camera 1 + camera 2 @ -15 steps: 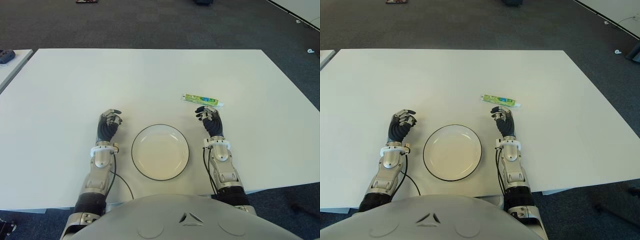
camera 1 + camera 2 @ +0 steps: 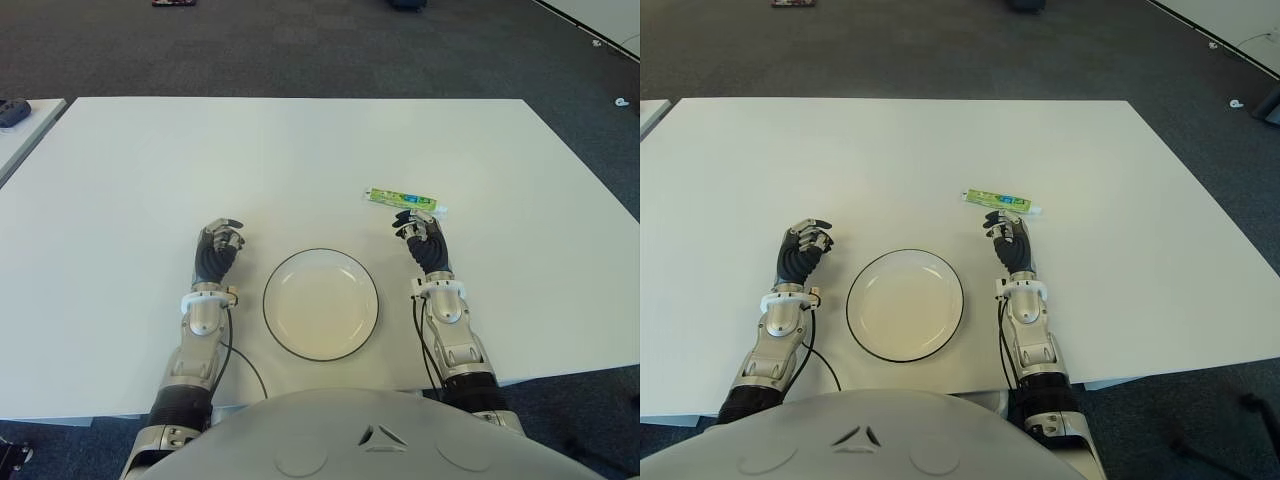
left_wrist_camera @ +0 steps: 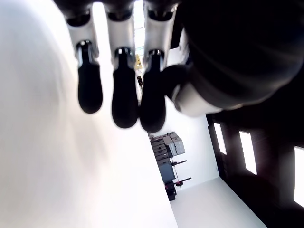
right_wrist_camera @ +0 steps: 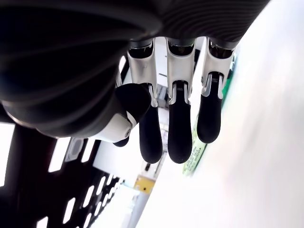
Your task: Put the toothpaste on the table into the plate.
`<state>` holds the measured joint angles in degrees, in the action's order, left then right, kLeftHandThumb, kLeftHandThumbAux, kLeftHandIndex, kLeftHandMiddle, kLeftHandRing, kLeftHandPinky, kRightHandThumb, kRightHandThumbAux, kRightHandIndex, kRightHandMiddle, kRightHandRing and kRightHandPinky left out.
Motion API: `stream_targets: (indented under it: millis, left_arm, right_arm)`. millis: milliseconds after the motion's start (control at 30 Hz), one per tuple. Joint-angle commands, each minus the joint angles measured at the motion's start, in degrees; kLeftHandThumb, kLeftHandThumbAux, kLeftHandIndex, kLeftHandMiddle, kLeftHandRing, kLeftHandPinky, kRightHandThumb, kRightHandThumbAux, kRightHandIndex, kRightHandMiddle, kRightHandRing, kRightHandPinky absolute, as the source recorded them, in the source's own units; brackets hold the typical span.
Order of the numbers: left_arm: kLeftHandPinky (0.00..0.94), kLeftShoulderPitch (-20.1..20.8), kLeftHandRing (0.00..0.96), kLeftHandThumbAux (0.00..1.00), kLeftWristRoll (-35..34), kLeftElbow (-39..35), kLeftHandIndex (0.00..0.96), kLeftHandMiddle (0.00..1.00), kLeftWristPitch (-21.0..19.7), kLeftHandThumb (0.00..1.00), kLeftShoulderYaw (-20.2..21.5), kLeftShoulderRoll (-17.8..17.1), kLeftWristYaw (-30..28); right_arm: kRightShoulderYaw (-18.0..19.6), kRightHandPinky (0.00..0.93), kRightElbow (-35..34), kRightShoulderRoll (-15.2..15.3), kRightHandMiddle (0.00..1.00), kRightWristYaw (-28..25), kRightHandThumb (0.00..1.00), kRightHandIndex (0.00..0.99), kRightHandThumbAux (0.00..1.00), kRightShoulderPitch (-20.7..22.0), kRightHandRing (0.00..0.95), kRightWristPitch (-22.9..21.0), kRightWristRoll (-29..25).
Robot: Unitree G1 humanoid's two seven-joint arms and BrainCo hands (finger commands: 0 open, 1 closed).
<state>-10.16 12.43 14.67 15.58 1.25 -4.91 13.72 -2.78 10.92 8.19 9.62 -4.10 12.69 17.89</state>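
Left eye view: right hand (image 2: pixel 424 240) (fingers loosely curled, empty) just short of slim glossy toothpaste (image 2: pixel 402 199).

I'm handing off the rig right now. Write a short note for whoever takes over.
Right hand: open, holding nothing, just short of the toothpaste.
Left hand: holding nothing, left of the plate.
Toothpaste lies flat on the table, beyond and right of the plate.
Done: approach only. Left: grasp the tube, carry it to the plate, release.
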Motion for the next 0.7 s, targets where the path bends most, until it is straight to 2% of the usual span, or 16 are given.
stream_targets:
  millis: [33, 133, 267, 600, 700]
  left_arm:
    - [0.539, -0.14, 0.631, 0.716, 0.24, 0.09, 0.434, 0.636, -1.1, 0.709, -0.04, 0.21, 0.12]
    - [0.535, -0.16, 0.629, 0.716, 0.2, -0.01, 0.434, 0.635, -1.26, 0.709, -0.01, 0.23, 0.1]
    - [0.542, -0.09, 0.628, 0.716, 0.44, -0.18, 0.434, 0.632, -1.62, 0.71, -0.06, 0.18, 0.22]
    - [0.543, 0.03, 0.623, 0.716, 0.37, -0.03, 0.435, 0.629, -1.53, 0.71, -0.08, 0.04, 0.08]
    - [0.548, 0.09, 0.621, 0.716, 0.1, 0.28, 0.434, 0.624, -1.29, 0.71, 0.02, 0.03, -0.05]
  right_arm:
    - [0.05, 0.446, 0.58, 1.71, 0.496, 0.67, 0.827, 0.371, 0.698, 1.85, 0.518, 1.5, 1.32]
    - [0.18, 0.445, 0.81, 2.27, 0.498, 0.9, 0.827, 0.37, 0.697, 2.5, 0.519, 1.78, 1.49]
    - [1.04, 0.414, 1.6, 4.0, 0.492, 0.69, 0.826, 0.373, 0.697, 6.51, 0.502, 1.28, 1.56]
    - [0.45, 0.371, 5.06, 7.52, 0.47, -0.41, 0.831, 0.395, 0.692, 12.72, 0.427, 2.96, 2.57]
    - [-0.42, 0.311, 5.99, 9.08, 0.36, -0.95, 0.738, 0.403, 0.715, 14.67, 0.342, 3.08, 4.23]
